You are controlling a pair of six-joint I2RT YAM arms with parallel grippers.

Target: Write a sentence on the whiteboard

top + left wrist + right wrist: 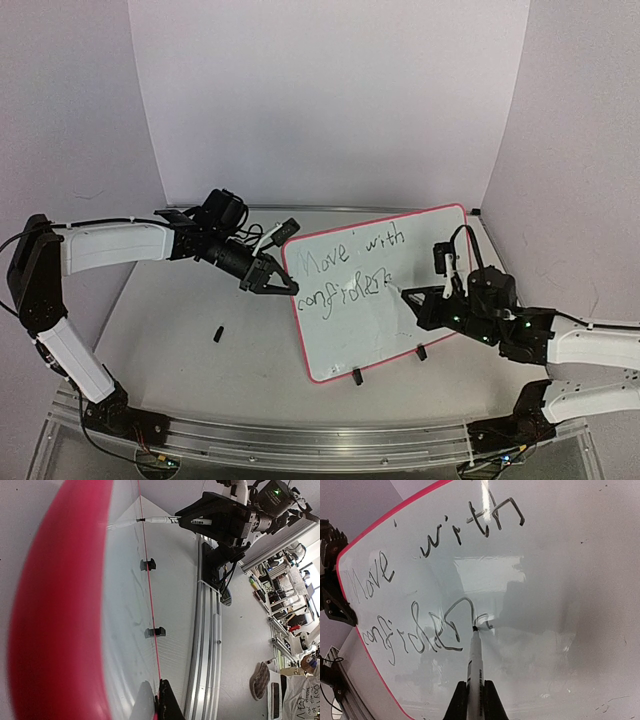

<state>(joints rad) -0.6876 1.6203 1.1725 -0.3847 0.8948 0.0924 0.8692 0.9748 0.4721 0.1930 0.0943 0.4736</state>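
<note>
The whiteboard (400,325) stands tilted on the table, with a pink-red rim. The sentence (350,265) reads "Move with" above a second slanted row. My left gripper (280,285) is shut on the board's left edge; the left wrist view shows its jaws (156,700) pinching the rim (55,605). My right gripper (428,297) is shut on a white marker (405,292). In the right wrist view the marker (475,665) sticks out from the gripper (475,702), and its tip touches the board (570,570) at the end of the second row of the sentence (435,630).
A small black marker cap (217,333) lies on the table left of the board. Two black clip feet (357,377) (421,352) hold the board's lower edge. An aluminium rail (300,435) runs along the near table edge. White walls enclose the back and sides.
</note>
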